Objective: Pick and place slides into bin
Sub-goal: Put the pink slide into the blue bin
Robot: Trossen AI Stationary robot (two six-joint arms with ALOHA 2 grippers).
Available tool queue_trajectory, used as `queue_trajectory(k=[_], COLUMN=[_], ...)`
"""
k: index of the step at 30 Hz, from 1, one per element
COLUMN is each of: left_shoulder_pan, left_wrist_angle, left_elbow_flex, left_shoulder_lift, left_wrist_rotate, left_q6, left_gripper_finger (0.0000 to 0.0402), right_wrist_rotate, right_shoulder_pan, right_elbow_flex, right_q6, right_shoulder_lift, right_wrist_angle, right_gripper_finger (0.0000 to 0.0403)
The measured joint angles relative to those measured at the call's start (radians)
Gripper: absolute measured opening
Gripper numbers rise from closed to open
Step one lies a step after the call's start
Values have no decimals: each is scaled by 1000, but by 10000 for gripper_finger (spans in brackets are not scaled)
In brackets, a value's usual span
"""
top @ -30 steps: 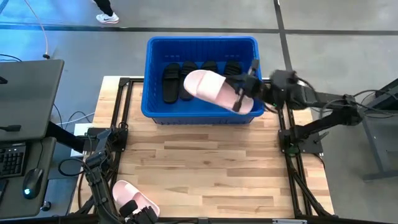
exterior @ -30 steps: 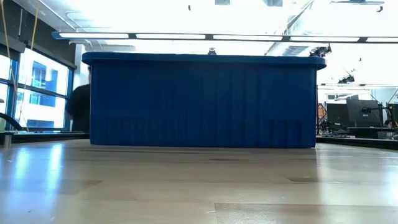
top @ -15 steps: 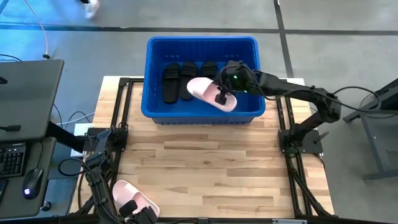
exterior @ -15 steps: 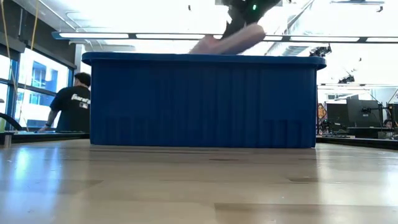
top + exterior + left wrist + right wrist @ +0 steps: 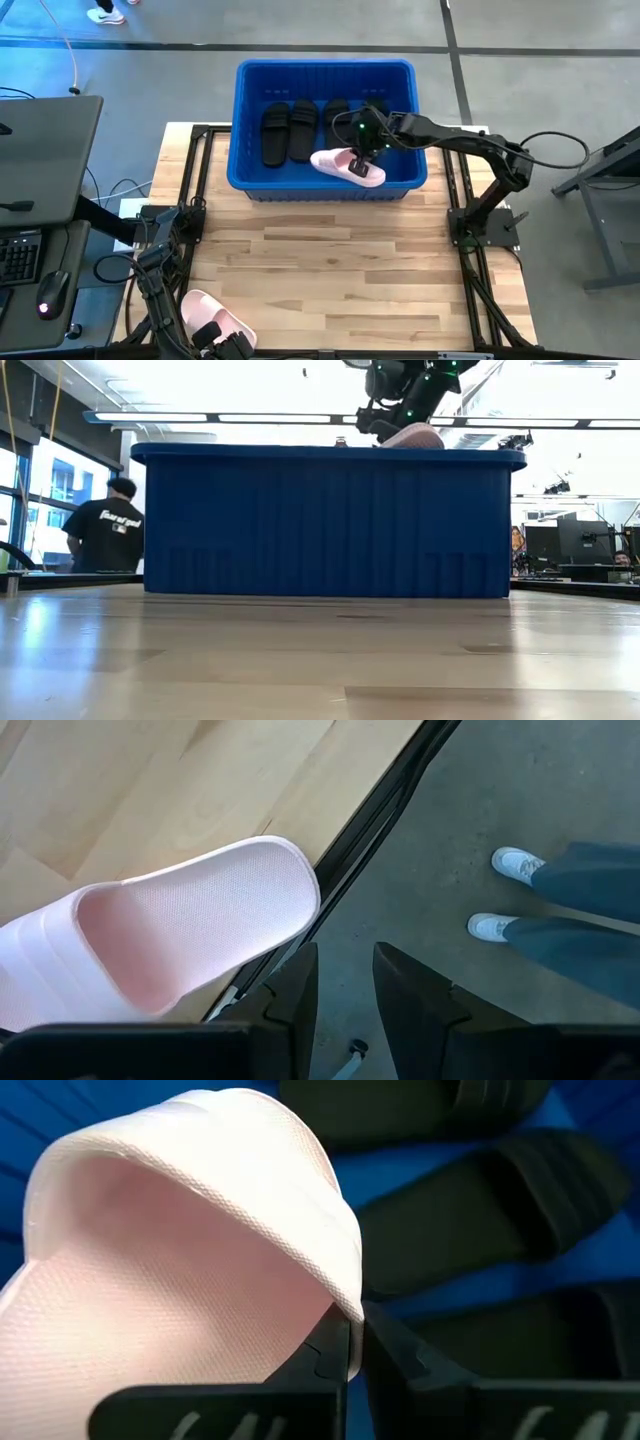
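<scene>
The blue bin (image 5: 325,72) stands at the table's far edge and fills the low view (image 5: 325,520). Several black slides (image 5: 288,132) lie side by side on its floor. My right gripper (image 5: 358,160) is shut on a light pink slide (image 5: 345,166) over the bin's near right part. In the low view the slide (image 5: 412,436) shows just above the rim. A second pink slide (image 5: 208,316) lies at the table's near left corner, one end over the black frame rail (image 5: 330,870). My left gripper (image 5: 345,1005) is slightly open beside it, with nothing between the fingers. My right gripper pinches the pink slide's curved strap between its two fingers, one on the footbed side and one on the outer side. The fingers come slanting down from the table's right. The slide hangs tilted above the black slides (image 5: 480,1210); whether it touches them I cannot tell.
Bare wooden tabletop (image 5: 330,260) lies between the bin and the near edge. A desk with keyboard and mouse (image 5: 40,240) stands to the left. A person (image 5: 105,530) is in the room behind, and a person's shoes (image 5: 505,890) are on the floor by the near left corner.
My right gripper has carried the pink slide mostly straight down, from high over the bin to just above the rim inside the bin. It has stayed shut on the slide, which has tipped as it came down.
</scene>
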Motion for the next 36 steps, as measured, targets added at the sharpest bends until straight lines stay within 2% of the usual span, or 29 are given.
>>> queue_trajectory(k=[7, 11, 17, 25, 28, 34, 36], left_shoulder_pan=[0, 0, 0, 0, 0, 0, -1], left_wrist_angle=[0, 0, 0, 0, 6, 45, 68], left_elbow_flex=[0, 0, 0, 0, 0, 0, 0], left_shoulder_lift=[0, 0, 0, 0, 0, 0, 0], left_wrist_rotate=[0, 0, 0, 22, 86, 376, 418], left_q6=[2, 2, 2, 2, 2, 8, -3], left_gripper_finger=[89, 89, 89, 89, 89, 89, 89], right_wrist_rotate=[-42, -47, 2, 9, 4, 3, -1], right_shoulder_pan=[-27, -46, -47, -30, -16, 14, 25], right_elbow_flex=[-4, -6, -11, -11, -11, -11, -11], right_q6=[119, 182, 177, 187, 205, 243, 265], right_shoulder_lift=[4, 5, 8, 1, -11, -71, -108], right_wrist_angle=[-84, -229, -403, -435, -420, -349, -292], right_gripper_finger=[16, 58, 127, 188, 198, 204, 204])
